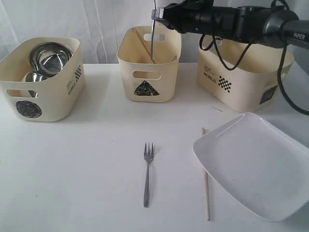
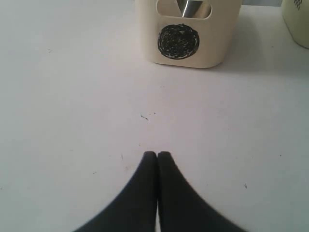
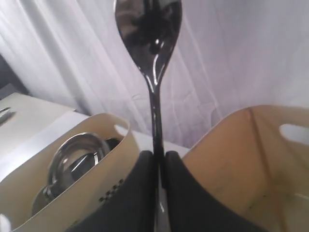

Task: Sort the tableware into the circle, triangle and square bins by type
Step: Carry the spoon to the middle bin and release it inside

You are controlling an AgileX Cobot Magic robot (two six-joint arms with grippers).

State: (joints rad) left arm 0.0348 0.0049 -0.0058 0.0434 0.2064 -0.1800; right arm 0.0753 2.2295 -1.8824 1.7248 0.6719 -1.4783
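My right gripper (image 1: 155, 13) reaches across over the triangle bin (image 1: 149, 84) and is shut on the steel spoon (image 1: 151, 41), which hangs upright with its lower end inside the bin. In the right wrist view the spoon (image 3: 149, 29) runs down between the fingers of that gripper (image 3: 157, 155). One wooden chopstick (image 1: 143, 44) leans inside the triangle bin. The circle bin (image 1: 43, 92) holds the steel bowl (image 1: 48, 57) and a mug. The fork (image 1: 147, 174), the second chopstick (image 1: 205, 174) and the white plate (image 1: 256, 164) lie on the table. My left gripper (image 2: 157, 153) is shut and holds nothing. The knife and the white bowl are hidden.
The square bin (image 1: 241, 82) stands at the back right, under the right arm and its cables. The left wrist view faces the circle bin (image 2: 188, 53) across bare table. White curtains hang behind the bins.
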